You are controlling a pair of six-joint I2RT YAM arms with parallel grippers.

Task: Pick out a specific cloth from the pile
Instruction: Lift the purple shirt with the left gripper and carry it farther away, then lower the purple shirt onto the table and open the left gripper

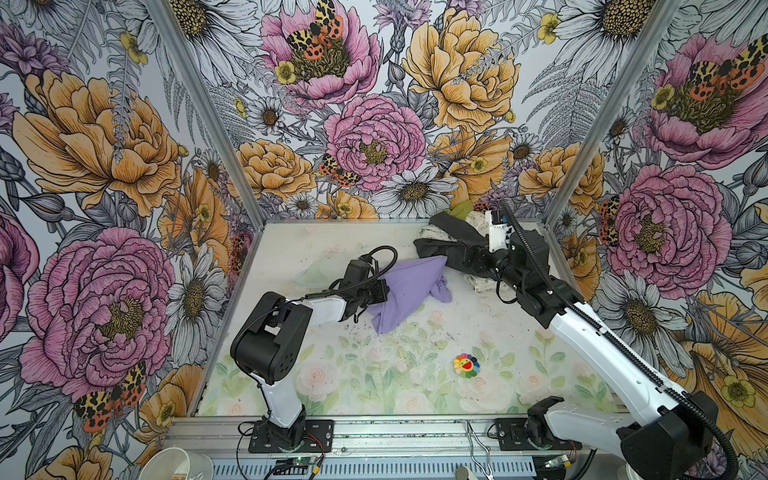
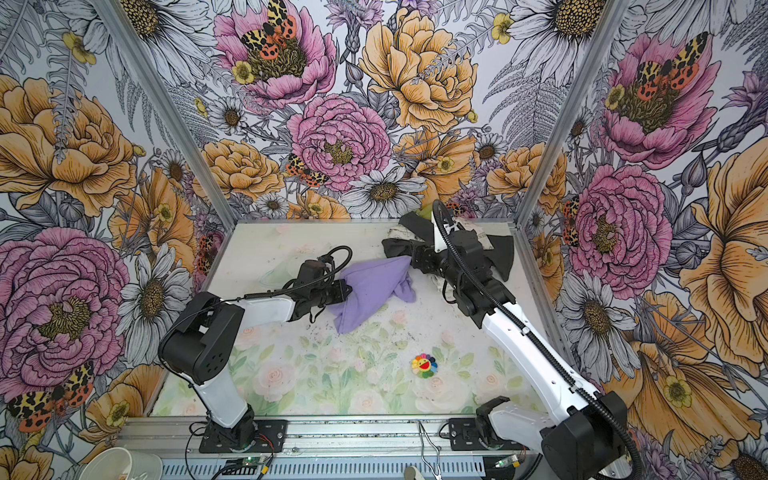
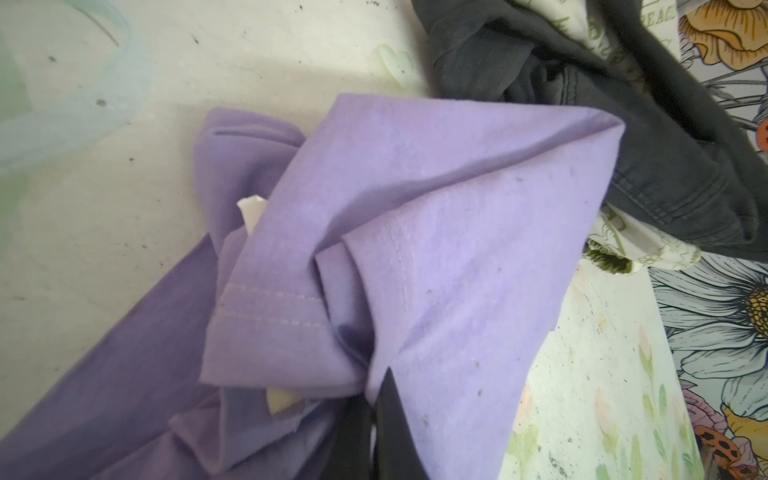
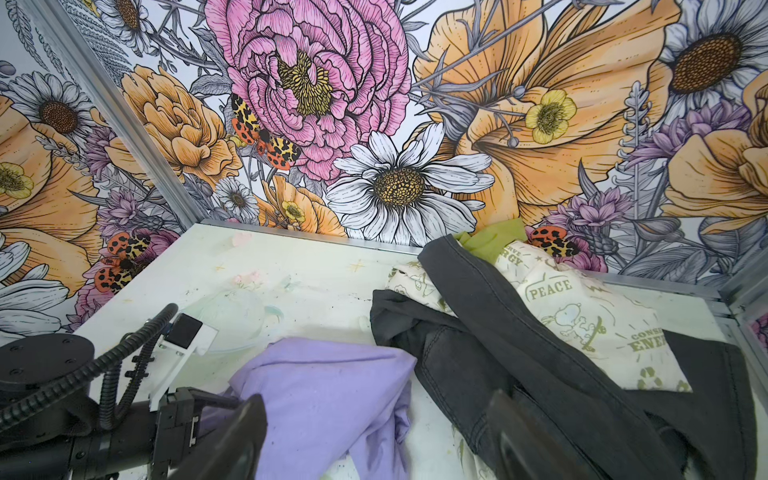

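Now we see the left gripper [image 3: 376, 399] pinched tight on a bunched fold of the cloth [image 1: 411, 286], at the cloth's 9 o'clock edge. The lavender piece lies crumpled on the table [image 1: 282, 241], just past its centre toward 12 o'clock. Its far tip is just beside the dark grey garment [image 4: 478, 332] of the pile [image 1: 432, 249] at 1 o'clock. The right gripper [image 4: 376, 399] hangs spread wide above the pile's 7 o'clock edge, gripping nothing.
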